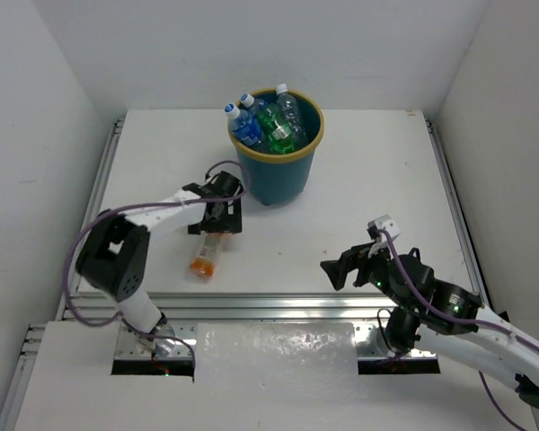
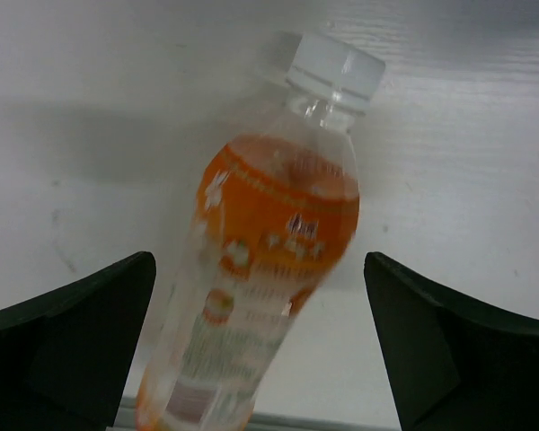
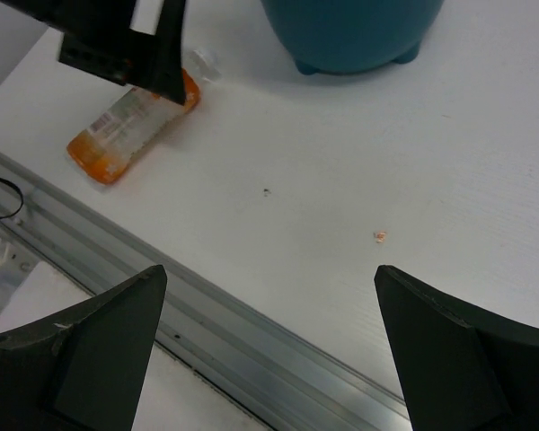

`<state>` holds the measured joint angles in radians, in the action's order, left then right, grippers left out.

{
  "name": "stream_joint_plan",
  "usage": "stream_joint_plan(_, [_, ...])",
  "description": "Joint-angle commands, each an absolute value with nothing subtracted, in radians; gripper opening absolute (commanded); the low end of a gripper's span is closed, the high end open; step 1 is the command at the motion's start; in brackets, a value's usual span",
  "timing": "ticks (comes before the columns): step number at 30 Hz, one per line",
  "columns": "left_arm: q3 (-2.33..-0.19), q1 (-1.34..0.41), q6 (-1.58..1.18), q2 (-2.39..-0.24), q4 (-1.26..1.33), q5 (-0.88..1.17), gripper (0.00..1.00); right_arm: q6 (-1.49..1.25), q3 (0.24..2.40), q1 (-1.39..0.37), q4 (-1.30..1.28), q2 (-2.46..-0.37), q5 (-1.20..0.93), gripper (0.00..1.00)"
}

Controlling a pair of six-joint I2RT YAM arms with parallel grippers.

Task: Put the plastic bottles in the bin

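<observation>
One orange bottle lies on its side on the white table, left of centre and near the front rail. Its white cap points toward the bin, its base toward the rail. It is well short of the bin and touches nothing but the table.

The left gripper is over the cap half of this bottle, pointing down. Its fingers are spread wide, one on each side of the bottle. In the wrist view bare table shows between each finger and the plastic, so nothing is gripped. Whether the fingertips touch the table cannot be told.

The bin stands upright at the far middle of the table, just beyond the left gripper. It is teal with a yellow rim. Several bottles stand or lean inside it: blue ones at the left, a green one in the middle and a clear one toward the back. Their white caps poke above the rim. The exact count cannot be told from above.

The right gripper hangs above the table at the front right, pointing left toward the orange bottle. Its fingers are also wide apart and hold nothing. It is well apart from both the bottle and the bin. Its wrist view shows bare table between the fingers, the bin's base at the top and the orange bottle at the upper left under the other gripper.
</observation>
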<state>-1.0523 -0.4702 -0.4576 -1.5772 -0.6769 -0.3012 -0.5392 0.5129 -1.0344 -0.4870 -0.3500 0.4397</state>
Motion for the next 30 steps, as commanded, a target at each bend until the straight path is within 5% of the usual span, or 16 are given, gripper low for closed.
stream_joint_plan(1, [-1.069,-0.462,-0.499,-1.681,-0.540,-0.316,1.00,-0.561,0.497,-1.032,-0.417,-0.357,0.377,0.99])
stream_joint_plan(5, [-0.984,-0.462,-0.515,-1.769,-0.416,-0.210,0.84,-0.563,0.479,-1.032,-0.422,-0.359,0.367,0.99])
stream_joint_plan(7, [-0.919,-0.463,-0.520,-1.760,-0.387,-0.167,0.36,-0.557,0.477,-1.032,-0.422,-0.354,0.368,0.99])
stream_joint_plan(9, [-0.891,-0.472,-0.528,-1.701,-0.402,-0.187,0.11,-0.545,0.482,-1.032,-0.422,-0.354,0.379,0.99])
stream_joint_plan(14, [-0.963,-0.630,-0.564,-1.423,-0.593,-0.311,0.09,-0.520,0.495,-1.032,-0.429,-0.368,0.400,0.99])
stream_joint_plan(20, [-1.318,-0.787,-0.522,-1.218,-0.660,-0.244,0.09,-0.502,0.534,-1.032,-0.452,-0.354,0.454,0.99])
stream_joint_plan(24, [-1.511,-0.788,-0.413,-1.222,-0.482,-0.205,0.13,-0.503,0.563,-1.032,-0.477,-0.333,0.523,0.99])
stream_joint_plan(30, [-1.756,-0.761,-0.250,-1.443,-0.178,-0.408,0.22,-0.523,0.597,-1.032,-0.509,-0.336,0.538,0.99])
